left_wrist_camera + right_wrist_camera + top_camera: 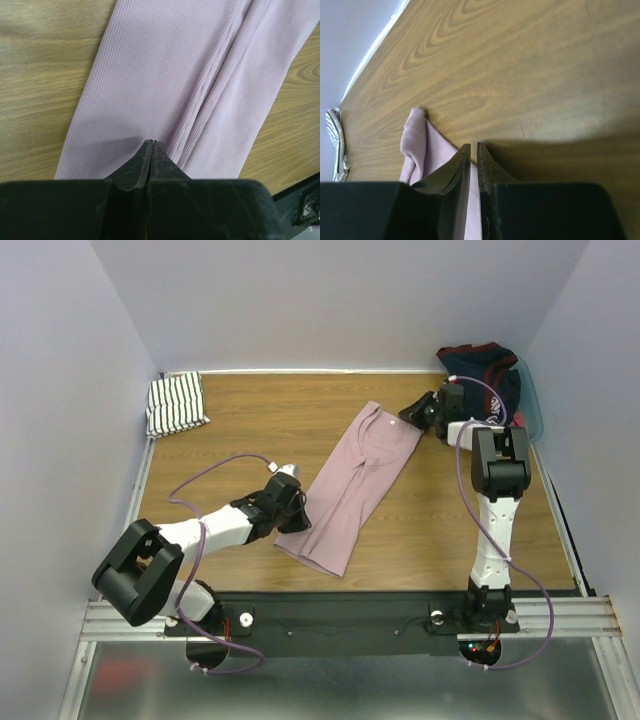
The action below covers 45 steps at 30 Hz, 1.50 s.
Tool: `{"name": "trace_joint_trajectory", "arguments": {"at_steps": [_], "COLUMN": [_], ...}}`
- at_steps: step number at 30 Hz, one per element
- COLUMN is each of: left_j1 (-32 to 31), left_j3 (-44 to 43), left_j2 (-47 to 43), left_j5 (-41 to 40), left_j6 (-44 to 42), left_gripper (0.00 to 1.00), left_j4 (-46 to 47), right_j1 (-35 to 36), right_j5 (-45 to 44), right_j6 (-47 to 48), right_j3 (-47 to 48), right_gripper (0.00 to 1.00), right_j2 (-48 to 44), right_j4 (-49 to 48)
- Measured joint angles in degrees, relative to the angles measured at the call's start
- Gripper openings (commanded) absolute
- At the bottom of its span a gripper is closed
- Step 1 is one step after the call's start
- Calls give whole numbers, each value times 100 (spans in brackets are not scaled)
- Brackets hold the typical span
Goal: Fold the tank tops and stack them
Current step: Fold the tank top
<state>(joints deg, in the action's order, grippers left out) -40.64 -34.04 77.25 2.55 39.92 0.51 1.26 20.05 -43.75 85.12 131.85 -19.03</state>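
The pink tank top (355,480) lies flat and slantwise in the middle of the table, from back right to front left. My left gripper (300,518) sits at its front left edge. In the left wrist view its jaws (152,142) are pressed together on the ribbed pink cloth (165,65), and a crease runs into the tips. My right gripper (408,412) is at the top's far right corner, its jaws (474,146) nearly together with pink cloth (417,135) between them. The striped tank top (177,403) lies folded in the back left corner, and its edge (334,130) also shows in the right wrist view.
Dark navy-and-red clothing (490,365) is heaped in the back right corner, just behind my right arm. Walls close the table at the back and on both sides. Bare wood (240,420) lies between the striped top and the pink one.
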Motion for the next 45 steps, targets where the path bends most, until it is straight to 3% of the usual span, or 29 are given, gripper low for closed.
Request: {"name": "trace_joint_trajectory", "arguments": {"at_steps": [6,13,20,31,39,42,45], "left_j1": [79,205,216,481,691,695,697], "left_j3": [-396,-684,-966,-2632,-3932,-3705,-2743], "left_j2": [214,522,649,1517,2756,2564,1687], "left_j5": [44,223,389,157,61,-26,-208], "left_j6": [44,-20,-201,-654,-1156,-1128,-848], "left_gripper": [0,0,7,20,27,27,27], "left_j4": [59,240,249,157,-385,-413,-321], "right_j1": [127,378,531,673,1012,1200,1679], "right_j5": [-105,-754,-1342,-2470,-2601,-2732,-2986], "right_j6": [118,481,848,1058,1154,1233,1285], "right_j3": [1139,1012,507,-804,-1714,-1954,-2479], "right_gripper": [17,38,49,49,47,47,47], "right_j2": [557,275,-601,-2883,-2822,-2885,-3268], "right_j4": [680,981,1329,1429,1919,2009,2100]}}
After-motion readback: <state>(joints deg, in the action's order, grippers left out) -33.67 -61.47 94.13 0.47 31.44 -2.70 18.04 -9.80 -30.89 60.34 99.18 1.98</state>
